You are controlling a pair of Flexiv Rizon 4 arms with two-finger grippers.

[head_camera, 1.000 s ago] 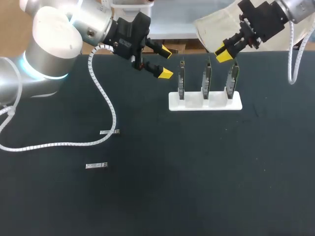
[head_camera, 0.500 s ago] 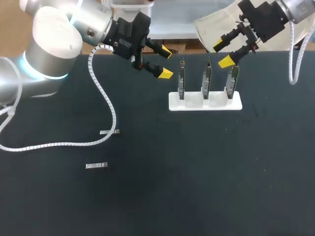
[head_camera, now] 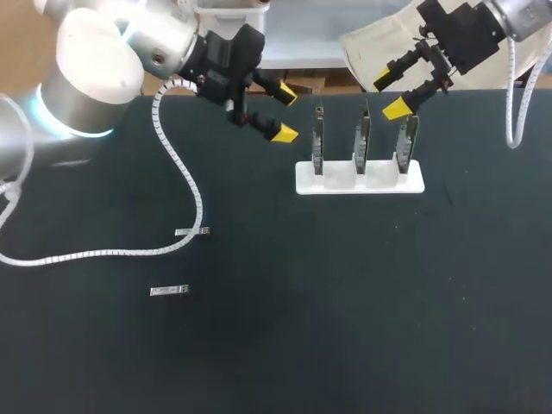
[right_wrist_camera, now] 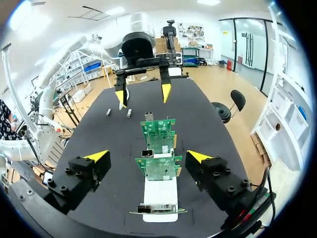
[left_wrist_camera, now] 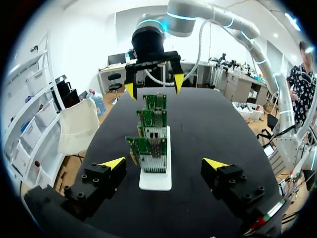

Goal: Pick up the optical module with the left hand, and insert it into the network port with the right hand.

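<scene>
Presently, the nearer optical module (head_camera: 169,291) and farther optical module (head_camera: 191,231) lie flat on the table's (head_camera: 345,328) left half, well apart from both arms. Left gripper (head_camera: 285,112) hangs by the far edge, fingers (head_camera: 284,134) spread, empty. Beside it, three network cards (head_camera: 364,138) stand upright in a white holder (head_camera: 360,179). Right gripper (head_camera: 391,94) hovers over these, likewise spread and empty. Modules judged light, rigid, slick-cased: grasp across the long sides, mid-length.
</scene>
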